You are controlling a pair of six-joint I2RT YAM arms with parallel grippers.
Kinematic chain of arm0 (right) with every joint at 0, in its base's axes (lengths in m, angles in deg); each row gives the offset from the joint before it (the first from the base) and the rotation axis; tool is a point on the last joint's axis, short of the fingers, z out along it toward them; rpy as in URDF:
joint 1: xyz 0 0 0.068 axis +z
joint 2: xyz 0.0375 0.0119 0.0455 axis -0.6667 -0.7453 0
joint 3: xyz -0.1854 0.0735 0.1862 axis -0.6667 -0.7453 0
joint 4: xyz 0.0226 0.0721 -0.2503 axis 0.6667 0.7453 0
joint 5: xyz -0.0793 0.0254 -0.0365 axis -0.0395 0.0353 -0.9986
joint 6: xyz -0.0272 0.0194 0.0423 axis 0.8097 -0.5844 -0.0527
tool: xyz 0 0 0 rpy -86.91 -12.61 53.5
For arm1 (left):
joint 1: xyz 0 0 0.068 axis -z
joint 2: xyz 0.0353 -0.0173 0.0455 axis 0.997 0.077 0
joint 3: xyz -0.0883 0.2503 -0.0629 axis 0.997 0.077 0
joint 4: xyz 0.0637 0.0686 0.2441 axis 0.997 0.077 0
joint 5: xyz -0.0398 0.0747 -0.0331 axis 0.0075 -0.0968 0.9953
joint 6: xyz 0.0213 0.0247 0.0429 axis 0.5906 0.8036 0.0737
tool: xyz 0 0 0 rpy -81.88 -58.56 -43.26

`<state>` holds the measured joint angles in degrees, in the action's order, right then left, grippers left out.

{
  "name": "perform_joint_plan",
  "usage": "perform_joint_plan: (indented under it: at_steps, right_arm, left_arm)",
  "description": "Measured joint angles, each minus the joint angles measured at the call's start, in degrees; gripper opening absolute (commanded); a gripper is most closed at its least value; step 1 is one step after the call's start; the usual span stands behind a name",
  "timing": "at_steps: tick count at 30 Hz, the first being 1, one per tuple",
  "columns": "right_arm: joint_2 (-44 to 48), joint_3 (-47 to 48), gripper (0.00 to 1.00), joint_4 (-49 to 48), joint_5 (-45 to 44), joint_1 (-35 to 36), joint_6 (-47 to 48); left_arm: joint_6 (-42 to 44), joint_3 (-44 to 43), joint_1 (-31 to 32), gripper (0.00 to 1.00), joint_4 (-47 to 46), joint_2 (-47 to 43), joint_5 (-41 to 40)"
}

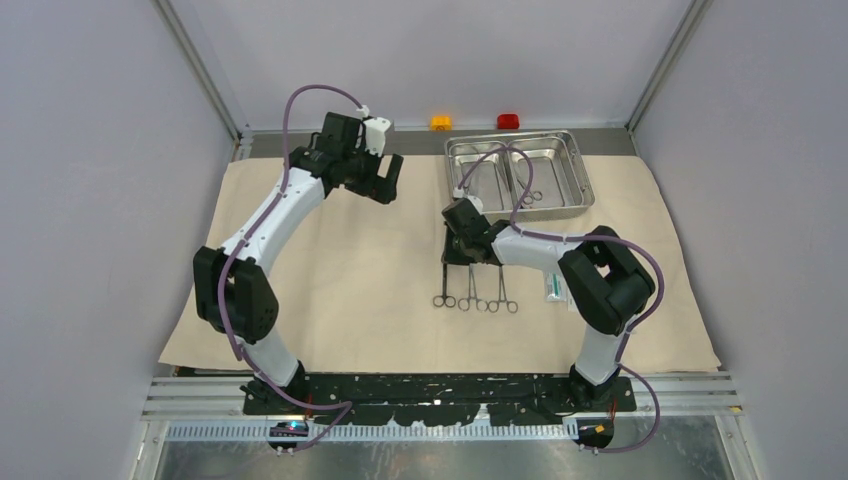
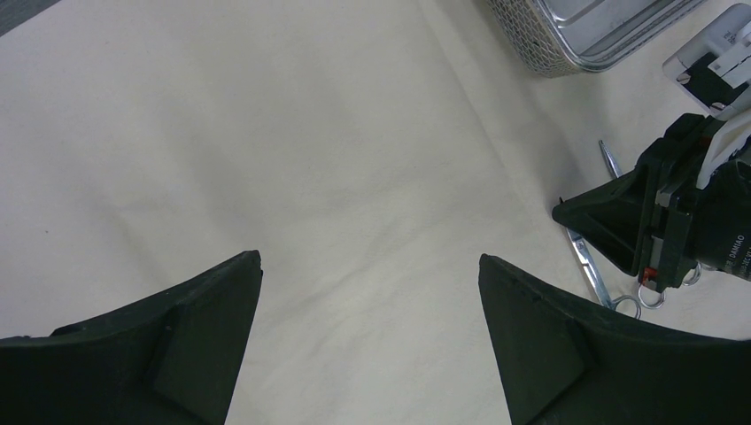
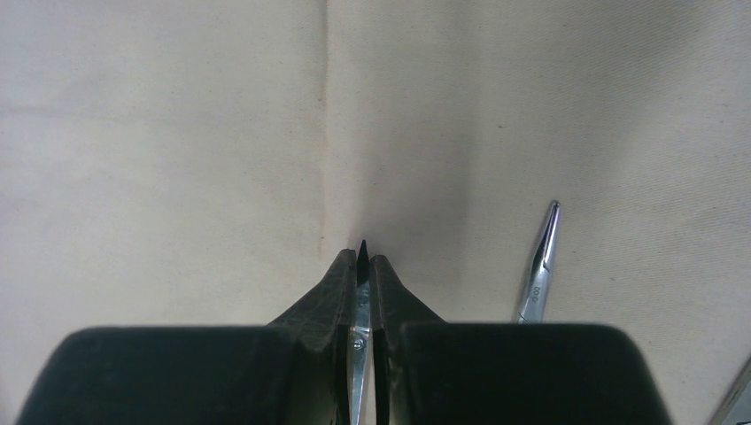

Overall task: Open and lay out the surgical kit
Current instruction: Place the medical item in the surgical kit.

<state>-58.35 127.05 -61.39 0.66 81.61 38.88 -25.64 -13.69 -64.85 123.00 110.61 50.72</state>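
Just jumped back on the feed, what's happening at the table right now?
The beige cloth is spread flat and instruments are being laid out on it. The right end effector is shut on a slim pair of steel scissors, low over the cloth beside clamps lying in a row. The left end effector hangs open above bare cloth, holding nothing. At least one ring-handled tool sits in the steel tray.
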Motion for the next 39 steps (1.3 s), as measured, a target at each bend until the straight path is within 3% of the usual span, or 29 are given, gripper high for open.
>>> perform_joint_plan:
  at_steps: [28, 39]
  right_arm:
    - [-1.05, -0.17, 0.0, -0.2, -1.51, 1.4, 0.13]
    - [-1.05, -0.28, 0.05, -0.5, -1.57, 1.4, 0.98]
  left_arm:
    - [-0.09, 0.15, 0.0, 0.95, -0.13, 0.0, 0.44]
    - [-0.44, 0.15, 0.0, 0.95, -0.13, 0.0, 0.63]
